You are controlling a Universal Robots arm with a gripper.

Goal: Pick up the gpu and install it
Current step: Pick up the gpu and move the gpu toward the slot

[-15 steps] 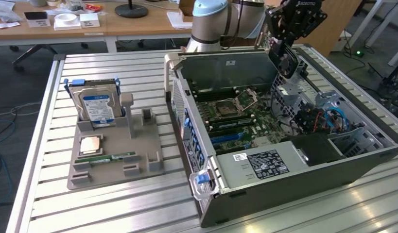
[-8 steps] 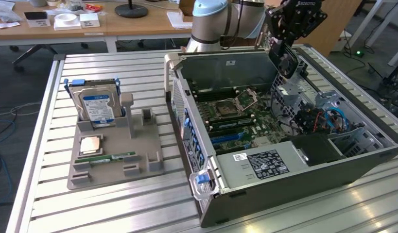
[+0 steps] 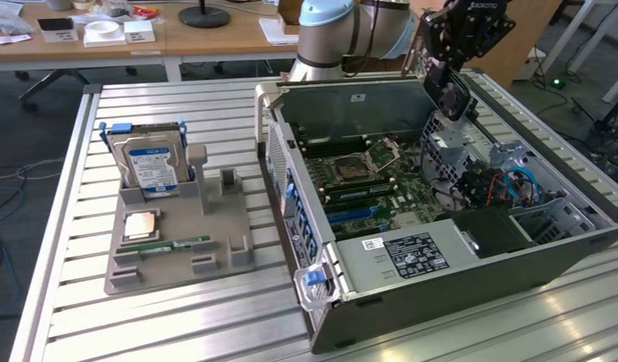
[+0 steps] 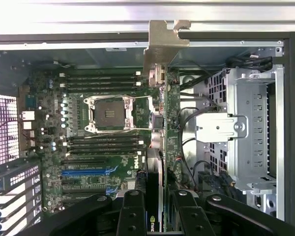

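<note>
At the exterior view's left, a grey tray [image 3: 178,264] carries a hard drive [image 3: 152,167] standing upright, a processor chip [image 3: 139,224] lying flat and a memory stick [image 3: 167,245] beside it. None of these belongs to the step.

Centre: an open computer case [image 3: 470,279] lies on its side with its main board [image 3: 359,177] facing up and blue slots [image 3: 354,215] on it.

Toward the exterior view's right, the gripper [image 3: 444,68] hangs above the far side of the case. Its fingers [image 4: 132,216] are partly closed and clamped on the two faces of the gpu [image 3: 452,90]. The card is held on edge in the air, clear of the board.

Wrist view: the gpu [image 4: 162,123] is seen edge-on, with its silver bracket [image 4: 164,42] at the end far from the gripper [image 4: 160,219]. The card appears to run crosswise to the blue slots [image 4: 88,172], though the angle makes this hard to judge.

Good practice for the carry, as judged:
- Hold the card plumb.
- Bring its long edge parallel to a blue slot, bracket toward the rear wall.
- Avoid the cables [image 4: 187,142] beside the drive cage [image 4: 250,128].
- Descend straight, since a skewed entry would likely bind.
</note>
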